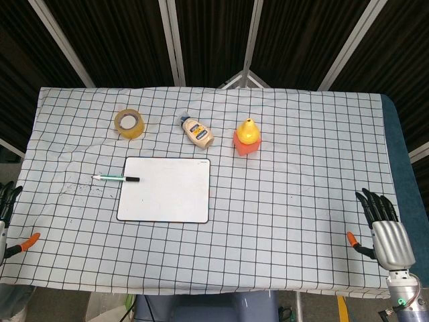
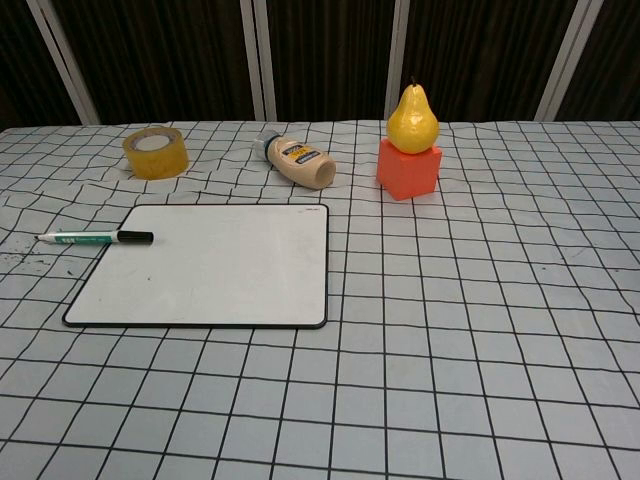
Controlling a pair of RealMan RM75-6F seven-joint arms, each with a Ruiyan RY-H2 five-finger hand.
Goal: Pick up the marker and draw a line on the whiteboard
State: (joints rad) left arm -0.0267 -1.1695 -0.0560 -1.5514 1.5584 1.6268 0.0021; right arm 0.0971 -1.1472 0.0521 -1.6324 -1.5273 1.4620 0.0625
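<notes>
A white marker (image 1: 115,178) (image 2: 95,238) with a green band and a black cap lies flat across the left edge of the whiteboard (image 1: 165,190) (image 2: 210,266), cap end on the board. The board's surface is blank. My left hand (image 1: 8,221) shows only at the far left edge of the head view, fingers apart and holding nothing, well left of the marker. At the lower right of the head view my right hand (image 1: 382,225) hovers with its fingers spread, empty and far from the board. Neither hand appears in the chest view.
Along the far side stand a roll of yellow tape (image 1: 129,123) (image 2: 155,151), a squeeze bottle (image 1: 197,131) (image 2: 298,161) on its side, and a yellow pear (image 1: 248,130) (image 2: 412,119) on an orange block (image 1: 246,144) (image 2: 410,168). A checked cloth (image 1: 288,201) covers the table.
</notes>
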